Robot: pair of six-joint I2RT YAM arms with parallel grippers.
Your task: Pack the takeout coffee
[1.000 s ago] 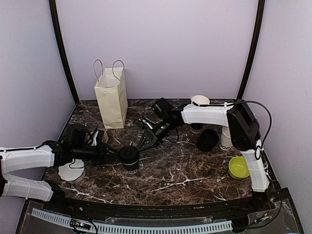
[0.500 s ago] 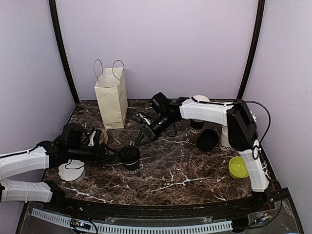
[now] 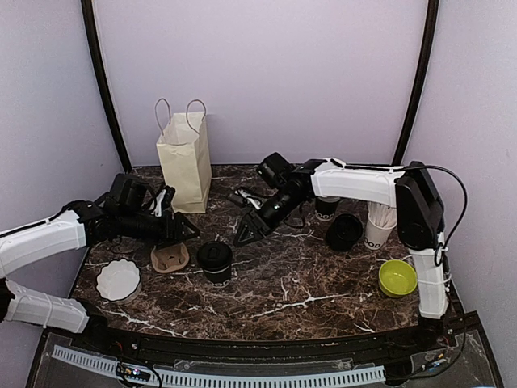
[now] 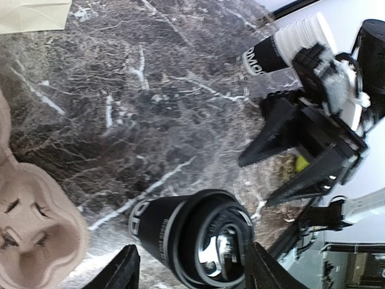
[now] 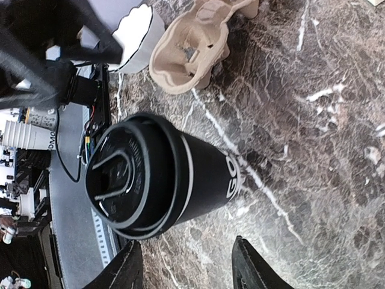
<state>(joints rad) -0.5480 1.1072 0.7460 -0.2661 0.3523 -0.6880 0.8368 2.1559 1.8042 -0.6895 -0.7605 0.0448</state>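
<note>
Both the left gripper (image 3: 191, 232) and the right gripper (image 3: 243, 236) had spread fingers, grasping nothing. A careless sideways move could tip the lidded cup (image 3: 215, 260) near them.

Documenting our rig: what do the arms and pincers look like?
White shells and black joints on the left arm and right arm. Black, wedge-shaped fingers on the left pincer and right pincer. A black cable loops beside the right arm.
</note>
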